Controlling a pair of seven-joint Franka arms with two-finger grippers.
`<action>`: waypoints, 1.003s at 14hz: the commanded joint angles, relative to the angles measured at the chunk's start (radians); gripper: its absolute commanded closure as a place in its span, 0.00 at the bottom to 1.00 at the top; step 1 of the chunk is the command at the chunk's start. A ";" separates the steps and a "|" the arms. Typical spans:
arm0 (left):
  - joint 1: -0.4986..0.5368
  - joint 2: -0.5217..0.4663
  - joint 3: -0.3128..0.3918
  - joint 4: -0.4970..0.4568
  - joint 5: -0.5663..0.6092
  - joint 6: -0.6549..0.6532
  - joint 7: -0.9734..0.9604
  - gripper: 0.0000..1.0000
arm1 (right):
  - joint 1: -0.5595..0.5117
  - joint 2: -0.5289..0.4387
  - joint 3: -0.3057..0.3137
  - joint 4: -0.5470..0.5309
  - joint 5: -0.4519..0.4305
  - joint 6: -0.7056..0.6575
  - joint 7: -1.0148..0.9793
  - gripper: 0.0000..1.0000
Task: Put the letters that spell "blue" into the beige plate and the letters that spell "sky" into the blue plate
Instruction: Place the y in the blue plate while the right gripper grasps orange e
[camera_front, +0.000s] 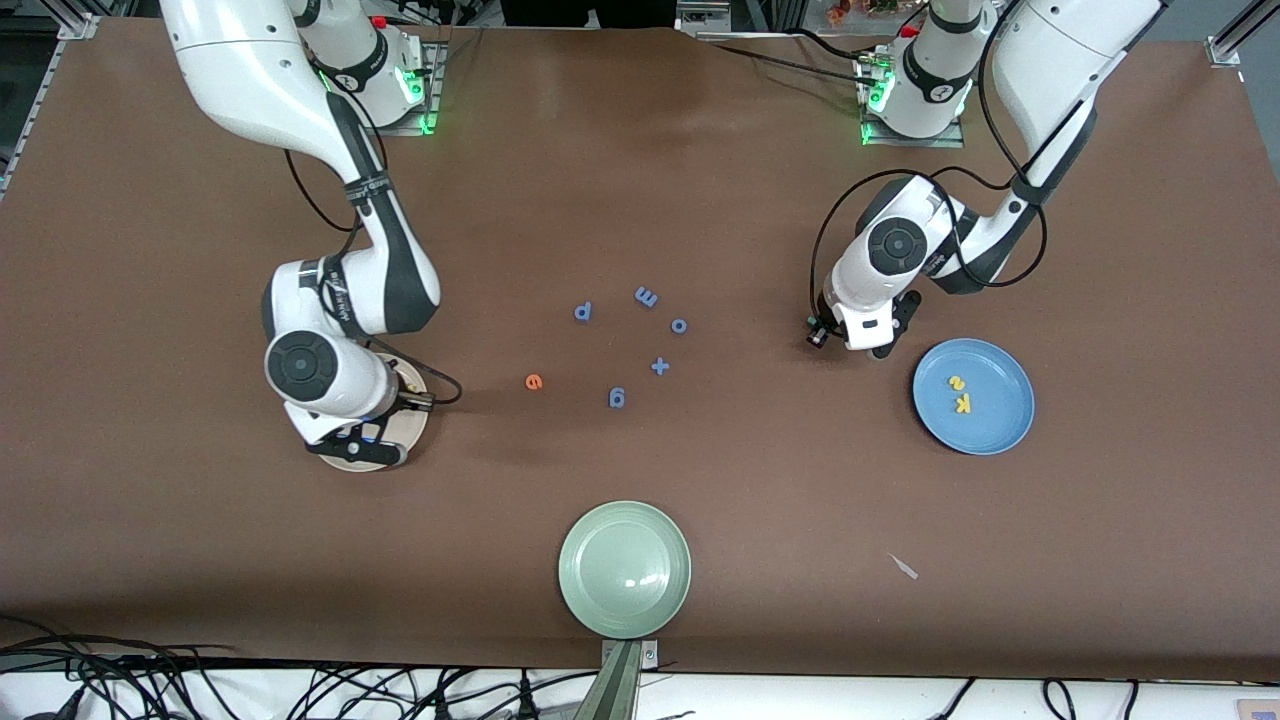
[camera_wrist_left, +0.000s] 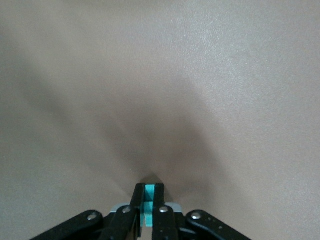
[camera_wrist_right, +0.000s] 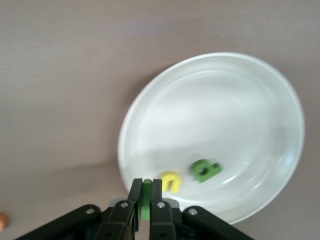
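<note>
My left gripper (camera_wrist_left: 148, 187) is shut on the teal y (camera_wrist_left: 149, 199) over bare table, beside the blue plate (camera_front: 1000, 430). My left gripper (camera_front: 850, 343) shows there in the front view. A yellow s (camera_front: 956, 382) and a yellow k (camera_front: 962, 403) lie in that plate. My right gripper (camera_wrist_right: 146, 184) is shut on the green l (camera_wrist_right: 146, 200) above the rim of the beige plate (camera_wrist_right: 225, 100). The yellow u (camera_wrist_right: 171, 181) and green b (camera_wrist_right: 205, 170) lie in it. The orange e (camera_front: 534, 381) lies on the table between the plates.
Blue letters p (camera_front: 583, 312), m (camera_front: 646, 297), o (camera_front: 679, 325), another blue letter (camera_front: 617, 398) and a plus sign (camera_front: 660, 366) lie mid-table. A pale green plate (camera_front: 624, 568) sits near the front edge. The right arm covers most of the beige plate (camera_front: 415, 425) in the front view.
</note>
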 joint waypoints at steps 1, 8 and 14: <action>0.001 -0.011 0.002 0.004 0.032 -0.005 -0.006 1.00 | -0.012 0.003 -0.001 -0.004 0.001 -0.011 -0.035 0.60; 0.225 -0.054 0.000 0.213 0.016 -0.266 0.328 1.00 | 0.051 0.001 0.031 0.025 0.159 -0.014 0.156 0.37; 0.411 0.005 0.004 0.254 0.023 -0.257 0.594 1.00 | 0.214 0.052 0.036 0.025 0.165 0.132 0.497 0.27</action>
